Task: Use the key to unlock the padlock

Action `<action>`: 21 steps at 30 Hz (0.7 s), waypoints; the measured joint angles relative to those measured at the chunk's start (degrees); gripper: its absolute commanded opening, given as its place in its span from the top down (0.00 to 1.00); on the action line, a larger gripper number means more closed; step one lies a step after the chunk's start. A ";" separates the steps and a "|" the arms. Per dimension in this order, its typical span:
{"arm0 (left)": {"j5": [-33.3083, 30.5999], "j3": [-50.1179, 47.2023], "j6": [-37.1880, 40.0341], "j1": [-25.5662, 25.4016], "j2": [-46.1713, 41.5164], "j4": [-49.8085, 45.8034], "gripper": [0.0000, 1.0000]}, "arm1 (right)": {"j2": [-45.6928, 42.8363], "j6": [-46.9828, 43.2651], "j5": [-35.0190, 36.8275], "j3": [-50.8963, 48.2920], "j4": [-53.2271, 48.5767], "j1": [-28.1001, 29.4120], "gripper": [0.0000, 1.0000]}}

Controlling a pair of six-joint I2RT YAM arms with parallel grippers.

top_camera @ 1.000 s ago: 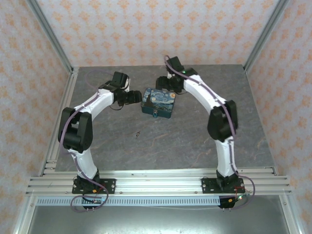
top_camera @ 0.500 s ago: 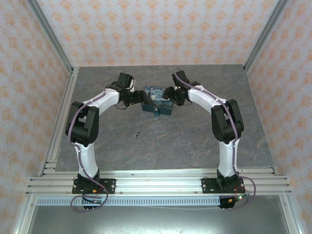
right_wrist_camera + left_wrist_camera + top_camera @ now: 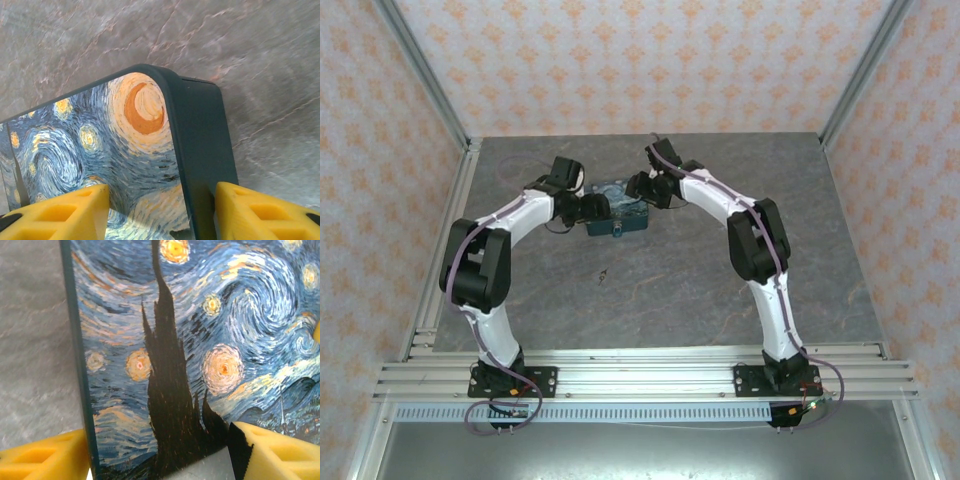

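Vs. a second ago: tin has shifted left. It lay flat then, with the full painted lid showing. Now it looks narrower and tilted; cannot tell if it is off the surface. Back then the left arm sat beside the tin's left edge and the right arm was behind its far corner. Both have closed in since, one on each end. Small dark item on the bare tabletop nearer the bases is in the same spot, too small to identify.

Left fingers pinch the tin's left end across its thickness: one finger sits outside the dark side wall, the other on the swirl-painted lid. Right fingers pinch the crescent-moon corner the same way, one on the lid and one past the wall.

Tin lid is shut, inside hidden. Padlock is a tiny silvery-blue speck at the tin's near edge, facing the bases, between the two arms.
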 measured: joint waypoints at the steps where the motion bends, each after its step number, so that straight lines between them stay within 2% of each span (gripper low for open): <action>1: -0.33 -0.81 0.00 0.00 -0.72 -0.07 0.28 | -0.20 0.02 -0.13 -0.46 0.57 0.22 0.43; 4: -1.18 -2.82 0.00 -0.02 -2.67 -0.28 0.26 | -1.11 0.24 -0.66 -2.34 1.77 0.81 0.40; 12: -5.68 -3.87 1.31 -0.13 -6.67 -4.17 0.18 | -1.40 -0.07 0.76 -1.31 -1.97 1.75 0.25; 17: -9.60 -3.87 3.19 -0.13 -13.27 -8.61 0.17 | -3.06 -1.44 3.91 -0.52 -7.21 1.84 0.22; 21: -11.17 -6.67 4.33 -0.13 -21.46 -9.62 0.18 | -8.68 -2.67 6.23 -2.51 -9.03 1.84 0.22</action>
